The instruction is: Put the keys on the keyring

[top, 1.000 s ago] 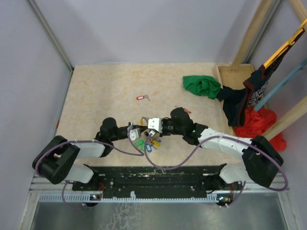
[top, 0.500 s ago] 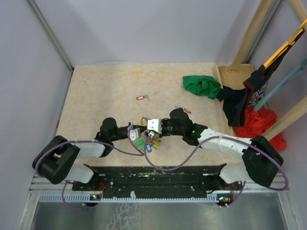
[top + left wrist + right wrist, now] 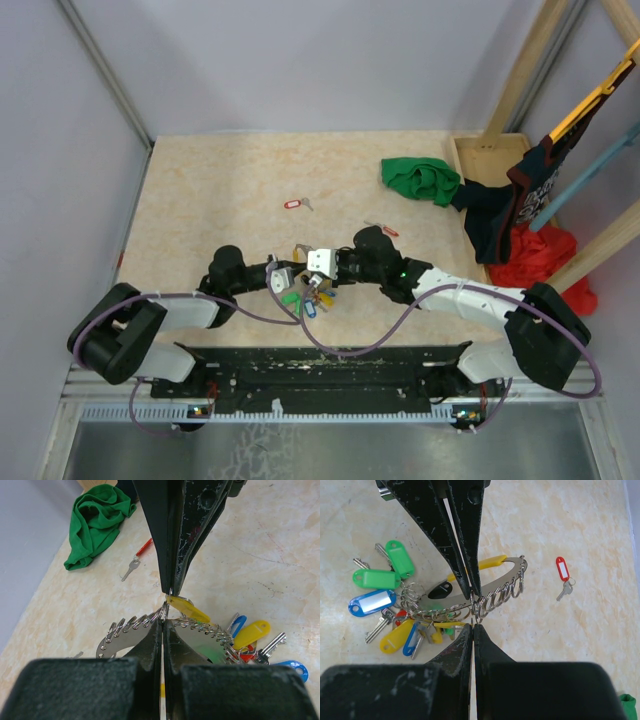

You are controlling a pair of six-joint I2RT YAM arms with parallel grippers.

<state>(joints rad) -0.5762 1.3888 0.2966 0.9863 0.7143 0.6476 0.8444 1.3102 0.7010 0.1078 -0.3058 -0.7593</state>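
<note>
The keyring (image 3: 512, 575) is a grey metal loop lined with small split rings, and it hangs between both grippers just in front of the arm bases (image 3: 305, 293). Its bunch of keys (image 3: 379, 626) carries green, blue, yellow and red tags (image 3: 372, 578) and trails onto the table. My left gripper (image 3: 164, 621) is shut, its tips pinching the row of split rings (image 3: 135, 622). Tip to tip against it, my right gripper (image 3: 472, 625) is shut on a split ring of the same row. A yellow tag (image 3: 187, 609) sticks out beside the meeting tips.
A key with a red oblong tag (image 3: 293, 204) lies further back on the table. A slim red-headed key (image 3: 137, 560) lies close to the right arm. A crumpled green cloth (image 3: 420, 178) sits at the back right, beside a wooden tray (image 3: 490, 155) and hanging clothes (image 3: 520, 215).
</note>
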